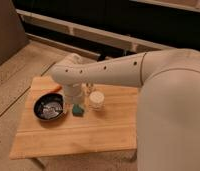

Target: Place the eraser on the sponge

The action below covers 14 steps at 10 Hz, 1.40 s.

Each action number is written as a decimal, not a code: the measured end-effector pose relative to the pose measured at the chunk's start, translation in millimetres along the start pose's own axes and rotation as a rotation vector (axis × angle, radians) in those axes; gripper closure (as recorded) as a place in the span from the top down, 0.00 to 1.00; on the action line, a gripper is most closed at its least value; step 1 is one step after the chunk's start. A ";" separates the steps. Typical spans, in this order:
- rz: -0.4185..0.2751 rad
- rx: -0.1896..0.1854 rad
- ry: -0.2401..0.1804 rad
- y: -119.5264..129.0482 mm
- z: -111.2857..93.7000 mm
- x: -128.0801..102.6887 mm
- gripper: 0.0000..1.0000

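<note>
The teal sponge lies on the wooden table, between the black pan and the white jar. My gripper points down at the end of the white arm, directly over the sponge and well above its top. The wrist covers whatever is under it. I cannot tell whether the eraser is in the gripper.
A black pan sits left of the sponge and a round white lidded jar right of it. A thin orange stick lies behind the pan. The big white arm spans the table's right side. Speckled floor surrounds the table.
</note>
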 end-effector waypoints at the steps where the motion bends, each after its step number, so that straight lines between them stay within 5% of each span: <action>1: 0.000 0.000 0.000 0.0 0.0 0.0 0.65; 12: -0.002 0.003 -0.003 -0.2 0.2 -0.6 0.65; 14: -0.019 0.027 -0.038 -3.1 1.5 -10.6 0.65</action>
